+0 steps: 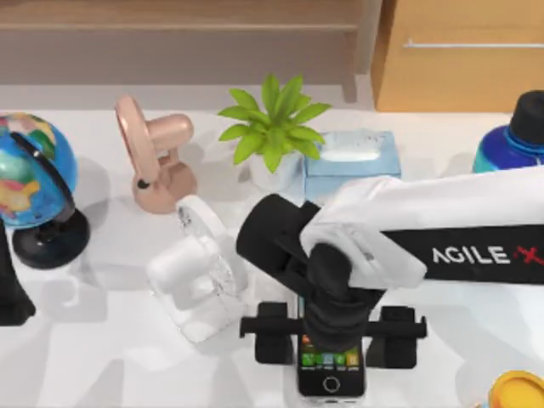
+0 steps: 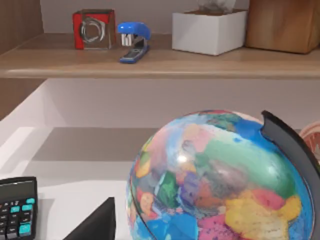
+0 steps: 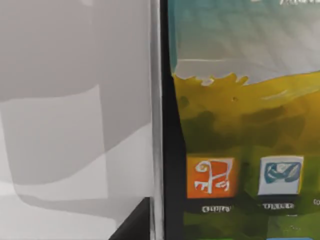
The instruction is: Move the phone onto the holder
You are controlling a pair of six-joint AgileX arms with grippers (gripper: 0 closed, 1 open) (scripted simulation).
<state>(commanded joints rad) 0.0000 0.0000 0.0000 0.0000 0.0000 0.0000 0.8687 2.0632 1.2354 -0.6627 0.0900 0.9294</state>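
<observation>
Near front edge, right gripper (image 1: 332, 344) over phone (image 1: 331, 372); jaws' state unclear.

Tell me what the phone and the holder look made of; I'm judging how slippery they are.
The phone: glossy glass-like black face and bright screen, thin silver rim, perhaps metal. The holder: smooth white plastic by its look, with a clear, see-through back plate.

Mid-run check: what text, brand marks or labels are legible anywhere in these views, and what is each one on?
"AGILE X": white letters on the black band of the right arm, top view.
App icon captions on the phone screen: too blurred to read.
Calculator keys: markings too small to read.
Globe: no legible names.
</observation>
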